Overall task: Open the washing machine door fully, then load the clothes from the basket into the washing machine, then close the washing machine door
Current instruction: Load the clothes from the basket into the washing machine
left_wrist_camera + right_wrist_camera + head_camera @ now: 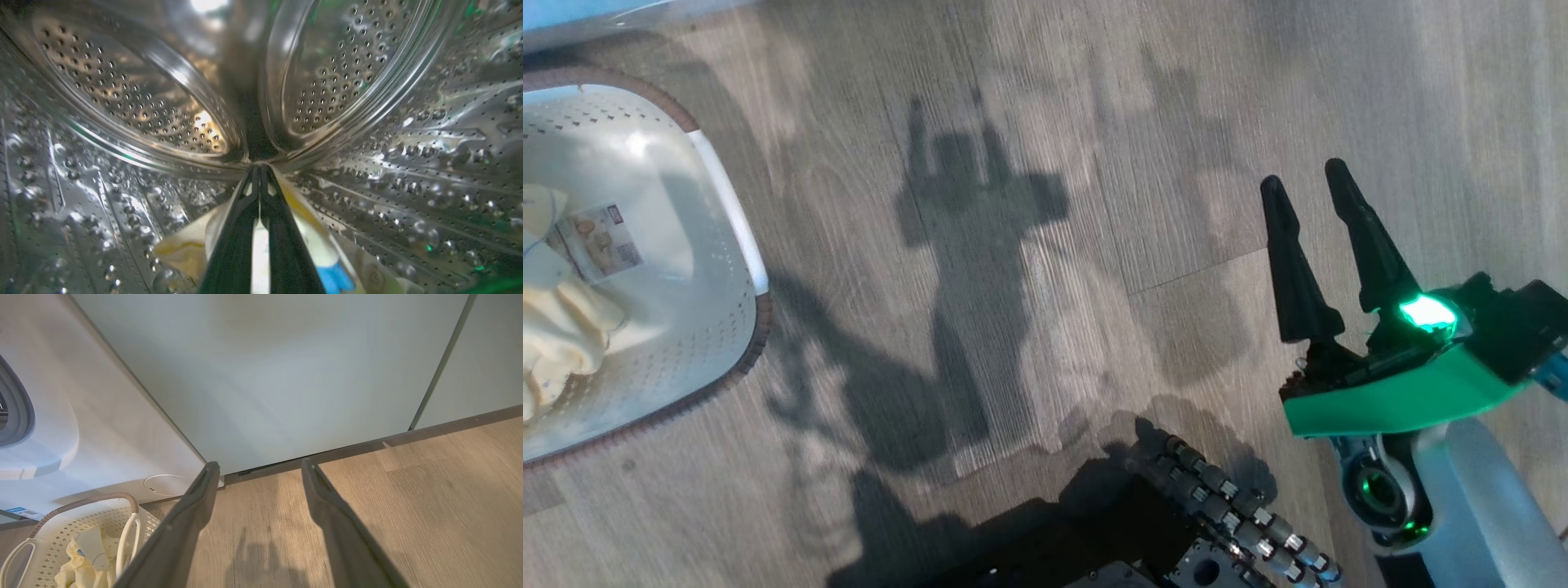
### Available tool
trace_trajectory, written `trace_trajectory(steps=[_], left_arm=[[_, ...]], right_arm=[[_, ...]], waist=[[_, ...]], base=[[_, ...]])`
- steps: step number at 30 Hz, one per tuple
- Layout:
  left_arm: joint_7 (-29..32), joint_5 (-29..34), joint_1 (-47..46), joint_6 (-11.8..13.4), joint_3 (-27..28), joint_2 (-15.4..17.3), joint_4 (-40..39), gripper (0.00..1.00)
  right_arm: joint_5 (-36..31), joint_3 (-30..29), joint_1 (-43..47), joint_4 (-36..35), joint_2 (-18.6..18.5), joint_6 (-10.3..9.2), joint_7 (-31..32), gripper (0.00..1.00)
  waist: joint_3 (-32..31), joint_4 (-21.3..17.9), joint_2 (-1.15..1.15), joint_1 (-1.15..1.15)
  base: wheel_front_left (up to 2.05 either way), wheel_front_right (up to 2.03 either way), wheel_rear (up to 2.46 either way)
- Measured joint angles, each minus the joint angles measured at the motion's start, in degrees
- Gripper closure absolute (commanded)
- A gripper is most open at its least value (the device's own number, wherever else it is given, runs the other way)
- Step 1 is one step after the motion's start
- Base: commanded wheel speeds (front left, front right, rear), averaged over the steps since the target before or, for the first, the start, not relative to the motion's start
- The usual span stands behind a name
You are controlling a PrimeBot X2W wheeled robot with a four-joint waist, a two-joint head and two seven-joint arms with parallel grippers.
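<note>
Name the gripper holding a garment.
The left gripper, shut on a pale yellow garment inside the steel drum; the right gripper stands open, empty, above the floor.

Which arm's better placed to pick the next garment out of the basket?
Left, most likely, once it lets go of its garment. The right jaws stand open and empty above the floor, well to the right of the basket and its clothes. The left jaws are deep in the drum, shut on a garment, so that arm is busy.

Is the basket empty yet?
Not empty. The cream-white perforated plastic basket with a brown rim holds pale yellow-cream garments, seen from head and right wrist views.
</note>
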Motion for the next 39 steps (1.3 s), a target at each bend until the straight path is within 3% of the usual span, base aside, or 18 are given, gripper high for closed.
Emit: trace_trajectory(steps=[7,8,9,17,22,31,39], left_arm=[[3.1,-2.6,0.0,-1.0,-0.3,-2.4,5.1,1.00],[4.5,-3.1,0.0,-1.0,-0.3,-2.7,5.9,0.62],[5.4,-3.4,0.0,-1.0,-0.3,-3.0,6.5,0.00],[7.0,-6.1,0.3,-1.0,-0.3,-5.4,8.5,0.00],[5.0,-7.2,2.7,-1.0,-0.3,-7.2,8.4,0.00],[-4.3,-10.8,14.9,1.2,0.6,-10.4,3.1,0.00],[-14.3,-14.9,33.1,4.3,4.0,-12.3,-8.2,0.00]], right_arm=[[0.0,0.0,-0.8,0.2,0.0,0.00,0.0,0.00],[0.0,0.0,-0.8,0.2,0.0,0.00,0.0,0.00],[0.0,-0.1,-0.8,0.3,0.0,0.00,0.0,0.00],[-0.5,-1.2,-0.8,0.7,0.0,0.00,0.0,0.00],[-2.0,-2.2,-0.6,1.1,0.0,0.00,0.0,0.00],[-5.7,-5.6,0.1,1.2,0.0,0.00,0.0,0.00],[-9.2,-8.0,3.2,1.4,0.0,0.00,0.0,0.00]], waist=[[-0.3,0.8,0.00,0.00],[-0.5,0.9,0.00,0.00],[-0.6,1.0,0.00,0.00],[-2.0,2.3,0.00,0.00],[-3.4,3.8,0.00,0.00],[-7.4,7.3,0.00,-0.01],[-11.4,10.9,0.00,-0.01]], base=[[0.00,0.00,0.00],[0.00,0.00,0.00],[0.00,0.00,0.00],[0.00,0.00,0.00],[0.00,0.00,0.00],[0.00,0.00,0.00],[0.00,0.00,0.00]])
